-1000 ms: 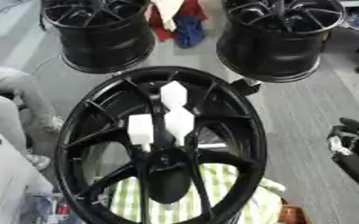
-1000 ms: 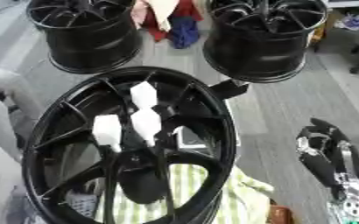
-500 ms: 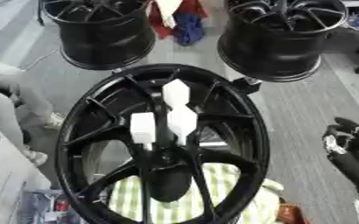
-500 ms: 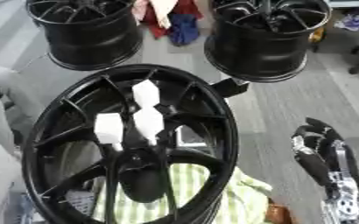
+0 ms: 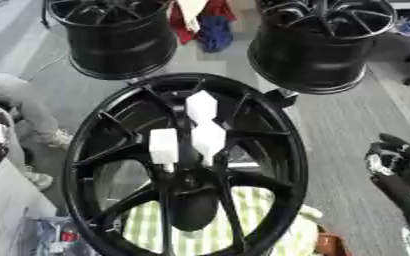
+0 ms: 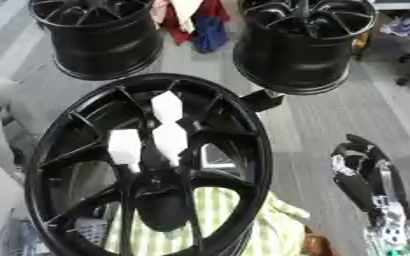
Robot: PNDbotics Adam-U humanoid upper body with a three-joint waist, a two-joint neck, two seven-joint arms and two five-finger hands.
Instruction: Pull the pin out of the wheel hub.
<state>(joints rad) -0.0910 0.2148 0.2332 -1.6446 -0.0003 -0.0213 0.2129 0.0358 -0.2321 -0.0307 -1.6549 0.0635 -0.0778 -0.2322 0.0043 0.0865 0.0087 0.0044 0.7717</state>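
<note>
Left eye: wheel hub (image 5: 187,170) sits dead centre, three white pins (image 5: 208,138) standing near its middle; my right hand (image 5: 399,172) hangs off at the right edge, holding nothing, can't tell how the fingers sit.

Right eye: reaching between spokes I'd probably bump neighbouring pins; grey floor, two spare rims (image 6: 303,42) behind.

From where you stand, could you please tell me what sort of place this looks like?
Probably a wheel workshop or test bay: a large black spoked wheel rim carrying white plastic pins, two more black rims standing on grey floor, and piled red and blue cloth.
</note>
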